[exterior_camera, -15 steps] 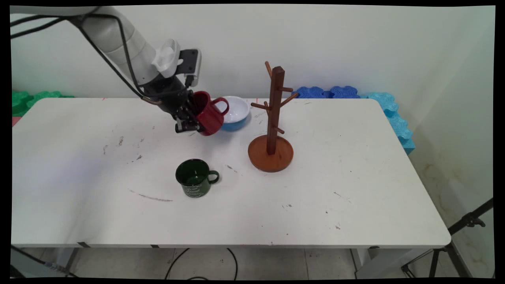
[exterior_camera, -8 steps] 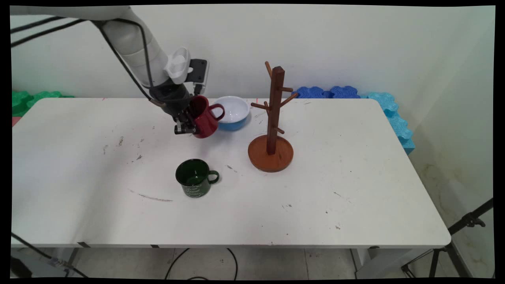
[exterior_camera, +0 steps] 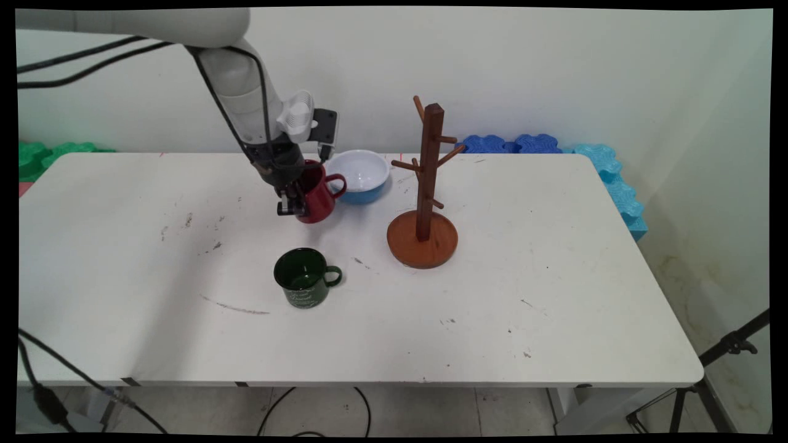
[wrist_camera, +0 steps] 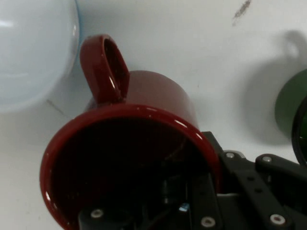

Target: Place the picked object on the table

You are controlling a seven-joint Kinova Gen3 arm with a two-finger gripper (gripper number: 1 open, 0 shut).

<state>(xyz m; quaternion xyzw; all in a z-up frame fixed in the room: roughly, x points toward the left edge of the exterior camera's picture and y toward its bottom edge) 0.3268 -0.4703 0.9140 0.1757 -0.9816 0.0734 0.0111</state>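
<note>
Between my fingers, one inside and one outside its wall, I have the red mug [exterior_camera: 317,198] pinched in the gripper [exterior_camera: 292,206], low over the table [exterior_camera: 554,277] just beside the blue bowl [exterior_camera: 360,175], with the green mug [exterior_camera: 305,285] untouched nearer me.

- The gripper [exterior_camera: 294,206] grips the red mug's [exterior_camera: 317,198] wall; in the hand view the finger inside is lost in the dark interior, and the mug's near rim [wrist_camera: 124,158] runs off the bottom edge.
- The bowl [wrist_camera: 33,50] is cut by the hand view's top and left edges; in the main view the mug handle covers a bit of its left rim [exterior_camera: 360,175].
- The green mug [wrist_camera: 293,117] shows only as a sliver at the hand view's right edge.
- The green mug's pale lettering [exterior_camera: 301,299] is too small to read.
- A tripod [exterior_camera: 708,375] is cut off at the main view's lower right corner.
</note>
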